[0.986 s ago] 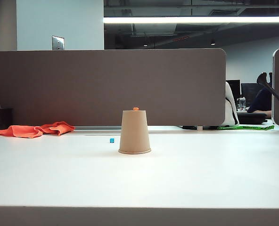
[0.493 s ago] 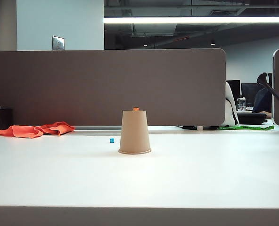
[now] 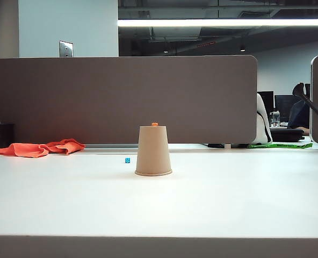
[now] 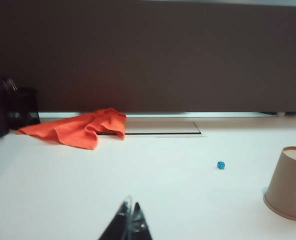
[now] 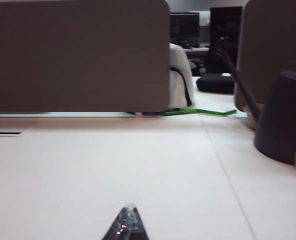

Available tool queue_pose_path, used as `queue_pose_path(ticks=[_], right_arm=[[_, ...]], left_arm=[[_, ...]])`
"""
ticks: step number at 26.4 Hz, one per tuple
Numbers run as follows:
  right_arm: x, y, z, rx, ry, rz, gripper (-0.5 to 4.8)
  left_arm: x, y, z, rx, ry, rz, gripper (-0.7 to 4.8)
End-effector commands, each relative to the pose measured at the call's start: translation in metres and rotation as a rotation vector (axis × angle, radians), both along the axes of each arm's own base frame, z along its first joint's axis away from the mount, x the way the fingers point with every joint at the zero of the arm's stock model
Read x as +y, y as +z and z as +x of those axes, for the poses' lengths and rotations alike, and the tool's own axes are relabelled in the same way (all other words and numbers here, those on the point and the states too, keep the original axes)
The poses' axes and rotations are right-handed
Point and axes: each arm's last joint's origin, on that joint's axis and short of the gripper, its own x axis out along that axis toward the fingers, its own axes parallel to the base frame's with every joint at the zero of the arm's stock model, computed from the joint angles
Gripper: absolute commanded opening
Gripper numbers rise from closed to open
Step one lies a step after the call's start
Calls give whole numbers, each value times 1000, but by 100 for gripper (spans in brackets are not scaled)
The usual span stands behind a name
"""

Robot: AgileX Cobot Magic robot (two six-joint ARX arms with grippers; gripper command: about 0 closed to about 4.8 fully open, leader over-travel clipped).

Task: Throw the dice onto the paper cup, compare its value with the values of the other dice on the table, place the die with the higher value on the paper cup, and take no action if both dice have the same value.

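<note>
Exterior view shows the tan-brown tapered paper cup (image 3: 153, 151) standing upside down on the white table (image 3: 229, 199), with the tiny orange cube die (image 3: 154, 124) resting on its upturned base. The tiny bright blue cube die (image 3: 127, 160) lies on the table just beside the cup, toward the crumpled orange cloth (image 3: 40, 148), which is well apart from the cup. The left gripper (image 4: 129, 220) is clenched and empty, well above the table, well short of the cup. The right gripper (image 5: 128, 221) is likewise clenched and empty, over bare table with the cup outside its wrist view.
</note>
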Motion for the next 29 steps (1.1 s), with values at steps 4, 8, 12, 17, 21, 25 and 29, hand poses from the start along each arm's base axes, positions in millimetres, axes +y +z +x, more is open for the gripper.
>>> queue_pose_path(ticks=[4, 8, 12, 17, 21, 25, 29], right_arm=[[1, 2, 0, -23, 39, -22, -5], [1, 1, 0, -22, 33, -66, -5], [1, 1, 0, -14, 33, -66, -5], [1, -1, 0, 3, 32, -72, -5], [1, -4, 0, 34, 33, -71, -5], [1, -5, 0, 41, 25, -70, -5], [1, -7, 1, 61, 24, -69, -5]], left_arm=[[1, 1, 0, -13, 32, 73, -6], [1, -1, 0, 7, 32, 76, -6], [1, -1, 0, 12, 32, 77, -6], [4, -1, 1, 14, 6, 80, -6], [11, -1, 1, 13, 2, 62, -6], [17, 0, 0, 4, 8, 43, -6], [18, 0, 0, 5, 5, 37, -5]])
